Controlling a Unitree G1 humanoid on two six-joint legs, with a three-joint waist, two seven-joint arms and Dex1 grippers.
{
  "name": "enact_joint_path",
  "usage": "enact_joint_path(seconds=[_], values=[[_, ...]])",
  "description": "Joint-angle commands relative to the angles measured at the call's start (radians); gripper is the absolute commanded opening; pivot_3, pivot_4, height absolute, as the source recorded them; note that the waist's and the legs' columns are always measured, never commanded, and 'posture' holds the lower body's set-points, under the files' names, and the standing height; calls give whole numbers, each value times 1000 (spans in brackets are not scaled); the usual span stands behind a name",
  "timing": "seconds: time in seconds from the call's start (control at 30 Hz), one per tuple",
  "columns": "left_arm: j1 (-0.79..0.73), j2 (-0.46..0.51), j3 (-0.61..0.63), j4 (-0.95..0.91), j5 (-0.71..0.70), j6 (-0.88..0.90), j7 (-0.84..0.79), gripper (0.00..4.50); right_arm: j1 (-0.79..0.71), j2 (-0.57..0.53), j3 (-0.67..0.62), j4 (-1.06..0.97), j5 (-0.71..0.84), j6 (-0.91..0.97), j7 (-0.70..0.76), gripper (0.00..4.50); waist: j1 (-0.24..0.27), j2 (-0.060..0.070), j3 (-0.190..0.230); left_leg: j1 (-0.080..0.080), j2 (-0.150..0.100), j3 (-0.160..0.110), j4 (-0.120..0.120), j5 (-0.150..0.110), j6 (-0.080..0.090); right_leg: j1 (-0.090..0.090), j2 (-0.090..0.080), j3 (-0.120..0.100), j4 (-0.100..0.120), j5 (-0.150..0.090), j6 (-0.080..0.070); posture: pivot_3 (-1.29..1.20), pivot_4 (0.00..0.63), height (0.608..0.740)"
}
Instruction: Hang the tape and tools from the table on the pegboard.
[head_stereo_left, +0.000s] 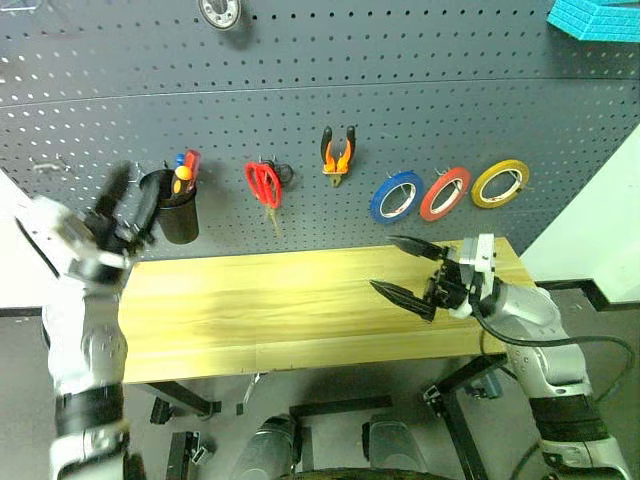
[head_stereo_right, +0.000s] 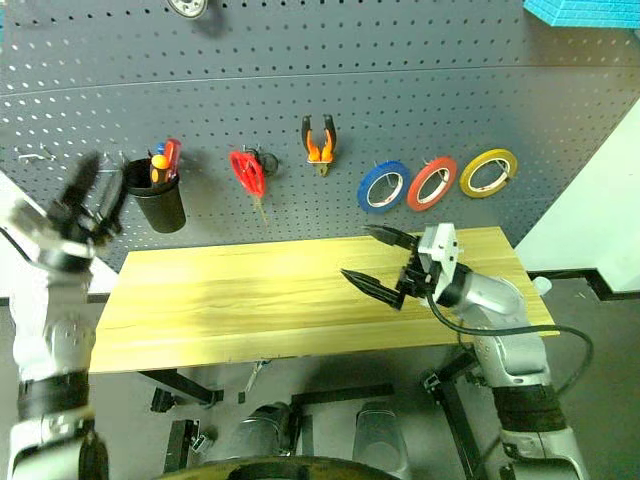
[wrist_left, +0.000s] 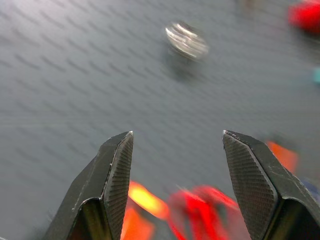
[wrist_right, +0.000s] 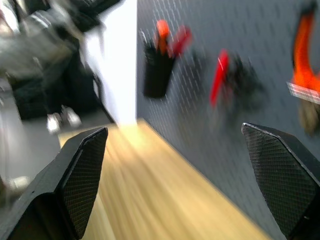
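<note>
Dark grey pegboard (head_stereo_left: 300, 90) takes up pretty much the whole back wall, rows of little holes everywhere. Below it sits the table (head_stereo_left: 280, 310), light yellowish wood with the grain showing.

Everything from the job is up on the board already. Going across from the robot's left: a black cup (head_stereo_left: 178, 212) with a blue-handled screwdriver (head_stereo_left: 181, 160) and a red-and-orange one poking out of it, then the red scissors (head_stereo_left: 265, 187) hanging blades down with small black-handled scissors (head_stereo_left: 285, 174) just beside them, then the orange-and-black pliers (head_stereo_left: 338, 153) a bit higher. Further right are three tape rings in a row, blue tape (head_stereo_left: 396, 196), the red tape (head_stereo_left: 445, 193) in the middle, and yellow tape (head_stereo_left: 500, 184), each overlapping or nearly touching its neighbour.

The right gripper (head_stereo_left: 408, 269) hovers over the table's right end, fingers spread wide with nothing between them. The left gripper (head_stereo_left: 128, 208) is raised near the cup; its wrist camera shows both fingers (wrist_left: 117, 175) clearly apart and holding nothing, pegboard behind them.
</note>
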Motion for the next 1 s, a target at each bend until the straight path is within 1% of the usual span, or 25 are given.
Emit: enact_joint_path(seconds=[0.03, 0.07, 0.17, 0.27, 0.33, 0.4, 0.5, 0.6, 0.7, 0.87, 1.0], values=[[115, 30, -111, 0, 211, -47, -39, 2949, 20, -20, -29, 93, -52, -110, 23, 4500, 6, 4, -2, 3, 0, 2, 0, 0, 0, 3, 0, 1, 0, -1, -2, -40, 27, 728], [147, 22, -142, 43, 272, -89, -46, 2949, 34, -23, -33, 126, -64, -131, 25, 4500, 11, 6, -3, 4, 2, 5, 0, 0, -1, 5, 0, 0, -1, -3, -5, -37, 25, 728], [194, -26, -192, 164, 373, -198, -38, 2949, 74, -29, -47, 208, -85, -179, 27, 4500, 24, 10, -7, 3, 10, 17, 1, -1, 0, 7, -1, 0, -3, -4, -5, -32, 18, 728], [204, -78, -213, 276, 450, -310, -6, 2949, 107, -36, -55, 275, -105, -233, 33, 4500, 31, 11, -9, 0, 17, 26, 2, -2, 1, 9, -3, -2, -6, -4, -5, -34, 9, 728], [212, -121, -231, 379, 514, -403, 34, 2949, 143, -41, -76, 343, -121, -273, 18, 4500, 33, 11, -13, -1, 17, 28, 2, -2, 2, 8, -3, -1, -7, -4, -5, -40, 5, 728], [212, -145, -242, 434, 555, -452, 72, 2949, 167, -43, -91, 402, -132, -293, 6, 4500, 37, 11, -21, 0, 17, 29, 1, -3, 3, 8, -3, -1, -7, -5, -3, -46, 0, 728], [193, -162, -250, 492, 583, -497, 100, 2949, 176, -41, -95, 455, -150, -325, -9, 4500, 45, 11, -23, 1, 20, 33, -1, -3, 4, 5, -1, -1, -6, -6, -4, -51, 0, 728], [165, -171, -263, 547, 596, -519, 116, 2949, 167, -33, -96, 470, -161, -330, -36, 4500, 50, 15, -29, 2, 21, 37, -2, -3, 4, 6, -1, -1, -5, -6, -4, -52, 0, 728], [135, -180, -275, 607, 615, -541, 138, 2949, 139, -25, -89, 491, -177, -331, -65, 4500, 50, 17, -32, 2, 22, 40, 2, -4, 4, 8, -3, -1, -5, -8, -1, -51, 0, 728], [100, -195, -286, 678, 629, -576, 157, 2949, 104, -10, -76, 507, -205, -333, -108, 4500, 52, 15, -34, 1, 22, 41, 3, -4, 5, 8, -5, -1, -7, -8, -1, -60, 0, 728], [84, -197, -294, 724, 631, -598, 158, 2949, 116, 2, -73, 474, -217, -333, -134, 4500, 54, 15, -34, 1, 22, 40, 0, -4, 6, 7, -4, -1, -6, -7, -3, -70, 0, 728]])
